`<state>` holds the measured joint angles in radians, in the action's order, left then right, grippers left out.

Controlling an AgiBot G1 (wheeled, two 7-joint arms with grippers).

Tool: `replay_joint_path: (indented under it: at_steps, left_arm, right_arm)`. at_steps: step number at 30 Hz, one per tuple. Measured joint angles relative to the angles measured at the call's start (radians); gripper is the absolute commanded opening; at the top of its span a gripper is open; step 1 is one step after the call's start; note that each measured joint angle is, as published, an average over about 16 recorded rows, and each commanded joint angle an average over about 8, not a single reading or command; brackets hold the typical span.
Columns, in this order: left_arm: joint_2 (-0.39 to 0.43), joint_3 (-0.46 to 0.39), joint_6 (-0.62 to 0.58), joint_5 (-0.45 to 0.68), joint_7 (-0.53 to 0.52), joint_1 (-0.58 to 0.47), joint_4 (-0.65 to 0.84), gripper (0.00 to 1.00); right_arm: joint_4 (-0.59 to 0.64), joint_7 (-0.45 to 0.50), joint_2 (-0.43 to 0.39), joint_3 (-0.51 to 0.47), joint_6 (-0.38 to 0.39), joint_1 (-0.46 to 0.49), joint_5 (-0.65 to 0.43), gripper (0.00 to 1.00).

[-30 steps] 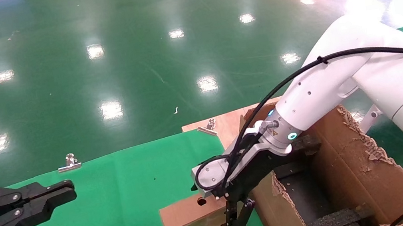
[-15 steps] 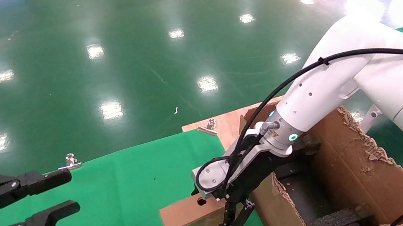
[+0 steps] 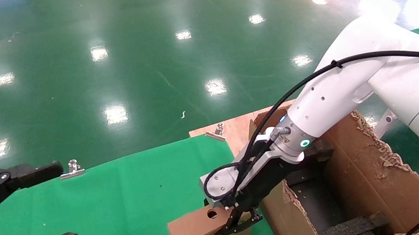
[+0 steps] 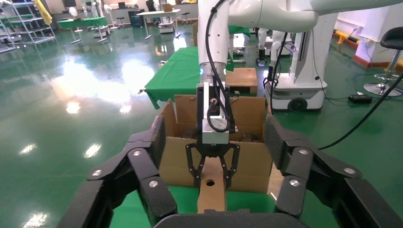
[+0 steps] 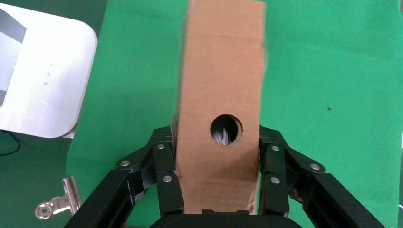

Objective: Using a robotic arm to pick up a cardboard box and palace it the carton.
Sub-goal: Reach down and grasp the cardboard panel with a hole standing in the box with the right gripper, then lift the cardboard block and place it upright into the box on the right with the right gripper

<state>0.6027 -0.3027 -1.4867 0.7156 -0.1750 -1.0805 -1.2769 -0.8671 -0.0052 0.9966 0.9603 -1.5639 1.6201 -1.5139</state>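
The small brown cardboard box (image 3: 197,228), with its round hole facing up, lies at the near edge of the green cloth, right beside the carton (image 3: 371,180). My right gripper (image 3: 238,223) is closing on the box's end nearest the carton. The right wrist view shows the fingers (image 5: 164,173) on both sides of the cardboard box (image 5: 221,95). Whether the box still touches the cloth I cannot tell. My left gripper (image 3: 64,204) hovers open wide over the cloth's left side, facing the cardboard box (image 4: 211,192) and holding nothing.
The carton has ragged flaps and black foam inserts (image 3: 349,228) inside. Metal clips (image 3: 72,169) pin the green cloth (image 3: 121,198) along the table's far edge. A bare wooden board (image 3: 236,130) shows behind the carton. Shiny green floor lies beyond.
My left gripper went from shut to wide open. The right gripper's fingers partly closed across the cardboard box's end, and the box shifted slightly.
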Motion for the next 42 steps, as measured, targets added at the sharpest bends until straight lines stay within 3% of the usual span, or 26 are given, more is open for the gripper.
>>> replay_joint_path:
  at_steps: [11, 24, 32, 42]
  left_arm:
    - [0.0, 0.0, 0.0, 0.0, 0.0, 0.0, 0.0, 1.0]
    - [0.0, -0.001, 0.0, 0.0, 0.001, 0.0, 0.001, 1.0]
    - [0.0, -0.001, 0.0, -0.001, 0.001, -0.001, 0.001, 1.0]
    - [0.0, -0.002, 0.0, -0.001, 0.001, -0.001, 0.001, 1.0]
  right_arm:
    - [0.021, -0.014, -0.009, 0.001, -0.004, 0.056, 0.008, 0.0]
    - [0.124, -0.066, -0.054, 0.049, -0.029, 0.312, 0.101, 0.0]
    - [0.172, -0.078, -0.117, 0.14, -0.033, 0.449, 0.2, 0.0]
    - [0.188, -0.074, -0.259, 0.277, -0.032, 0.537, 0.296, 0.0]
